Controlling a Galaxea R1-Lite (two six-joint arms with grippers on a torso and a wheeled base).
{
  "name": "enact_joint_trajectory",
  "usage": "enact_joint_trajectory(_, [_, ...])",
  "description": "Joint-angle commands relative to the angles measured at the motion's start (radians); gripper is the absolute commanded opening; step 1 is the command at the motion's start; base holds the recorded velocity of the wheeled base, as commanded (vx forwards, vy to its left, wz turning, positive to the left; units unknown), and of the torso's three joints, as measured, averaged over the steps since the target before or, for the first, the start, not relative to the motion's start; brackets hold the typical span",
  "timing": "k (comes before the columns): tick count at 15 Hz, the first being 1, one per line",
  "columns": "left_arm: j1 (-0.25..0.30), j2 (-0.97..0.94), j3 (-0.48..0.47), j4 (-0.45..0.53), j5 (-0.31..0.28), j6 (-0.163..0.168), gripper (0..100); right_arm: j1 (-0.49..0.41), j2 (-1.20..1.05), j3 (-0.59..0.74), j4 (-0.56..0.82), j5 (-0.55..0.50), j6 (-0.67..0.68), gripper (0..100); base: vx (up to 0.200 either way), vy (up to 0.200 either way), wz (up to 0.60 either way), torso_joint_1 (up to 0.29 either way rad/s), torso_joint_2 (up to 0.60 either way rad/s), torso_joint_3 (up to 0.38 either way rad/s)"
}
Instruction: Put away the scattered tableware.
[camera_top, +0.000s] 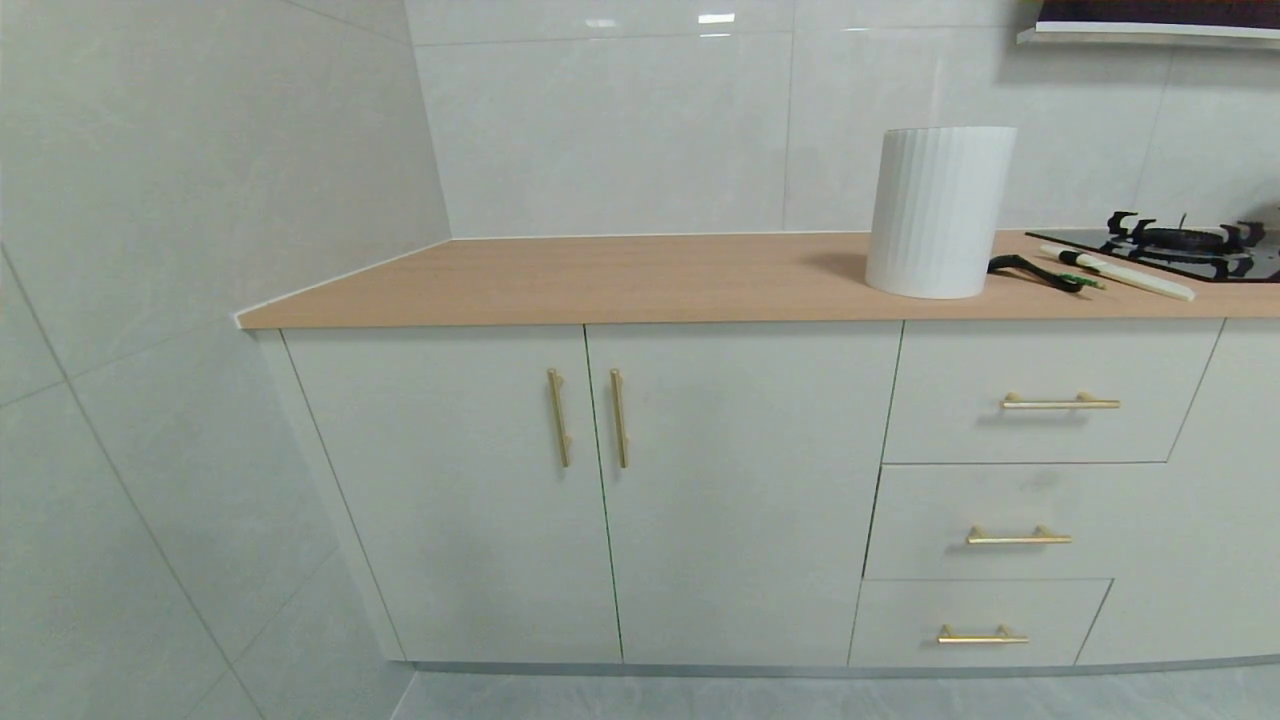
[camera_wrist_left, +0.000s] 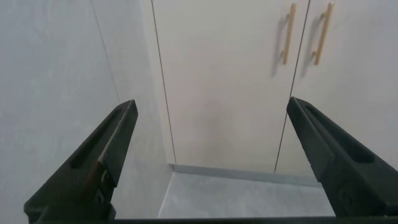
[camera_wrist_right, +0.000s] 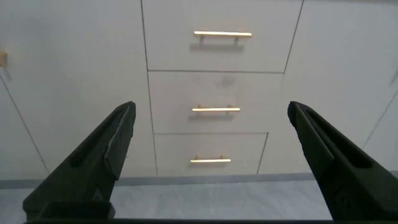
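**Surface** (camera_top: 640, 280): a long slab of pale wood grain with a matt finish and a straight front edge. It sits on top of the cabinet run and meets glossy white wall tiles at the back and at the left corner.

**Tableware, right end of the surface:**
- Container (camera_top: 940, 210): white and cylindrical with vertical ribs, standing upright. Its base hides one end of the utensil beside it.
- Black-handled utensil (camera_top: 1035, 270): slim and curved, lying flat. It touches or nearly touches the container's right side.
- Pale utensil (camera_top: 1120, 273): long, cream-coloured and stick-like, with a dark and green band near one end. It lies slantwise just beside the black one, along the front edge of the hob.

**Hob** (camera_top: 1180, 245): dark glass plate with a black pan support, at the far right.

**Cabinet fronts:**
- Two flat off-white doors (camera_top: 450, 480), each with a vertical brass bar handle (camera_top: 558, 415).
- Three stacked drawers to the right, each with a horizontal brass handle. The top drawer (camera_top: 1060, 402) sits directly below the tableware.

**Floor** (camera_top: 800, 695): grey tile.

**Left end effector** (camera_wrist_left: 211, 107): dark tapered fingers spread wide apart. It is low down, facing the left door and the wall corner.

**Right end effector** (camera_wrist_right: 211, 109): fingers likewise spread wide. It faces the drawer stack, well below the surface.
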Motion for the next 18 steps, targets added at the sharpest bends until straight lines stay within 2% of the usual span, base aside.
enact_joint_trajectory(1, [0.0,-0.002,0.004,0.001,0.001,0.003,100,0.001,0.003,0.005,0.001,0.0,0.0,100,0.0,0.0,0.0,0.0,0.0,0.0])
enact_joint_trajectory(3, [0.0,-0.002,0.004,-0.001,0.001,0.006,100,0.001,0.002,0.005,0.001,0.003,-0.006,100,0.0,0.0,0.0,0.0,0.0,0.0])
enact_joint_trajectory(4, [0.0,-0.002,0.004,0.001,-0.052,0.001,100,0.001,0.003,0.004,0.012,0.108,-0.003,100,0.0,0.0,0.0,0.0,0.0,0.0])
enact_joint_trajectory(5, [0.0,-0.002,0.004,0.045,-0.141,0.006,100,0.001,0.003,0.005,0.013,0.146,-0.023,100,0.0,0.0,0.0,0.0,0.0,0.0])
enact_joint_trajectory(6, [0.0,-0.002,0.004,0.055,-0.142,0.005,100,0.001,0.003,0.005,0.03,0.137,-0.039,100,0.0,0.0,0.0,0.0,0.0,0.0])
enact_joint_trajectory(8, [0.0,-0.002,0.004,0.045,-0.139,0.001,100,-0.001,0.0,0.002,0.056,0.114,0.058,100,0.0,0.0,0.0,0.0,0.0,0.0])
enact_joint_trajectory(9, [0.0,-0.002,0.004,0.045,-0.139,0.0,100,-0.001,0.0,0.002,0.056,0.068,0.083,100,0.0,0.0,0.0,0.0,0.0,0.0])
enact_joint_trajectory(10, [0.0,-0.002,0.004,0.044,-0.139,-0.002,100,-0.001,0.002,0.004,0.056,0.071,0.081,100,0.0,0.0,0.0,0.0,0.0,0.0])
enact_joint_trajectory(12, [0.0,-0.002,0.004,0.042,-0.139,-0.037,100,-0.001,0.002,0.004,0.056,0.071,0.07,100,0.0,0.0,0.0,0.0,0.0,0.0])
enact_joint_trajectory(14, [0.0,-0.002,0.004,0.042,-0.139,-0.046,100,-0.001,0.0,0.004,0.054,0.071,0.076,100,0.0,0.0,0.0,0.0,0.0,0.0])
enact_joint_trajectory(18, [0.0,-0.002,0.004,0.042,-0.139,-0.045,100,-0.001,0.0,0.004,0.054,0.071,0.076,100,0.0,0.0,0.0,0.0,0.0,0.0])
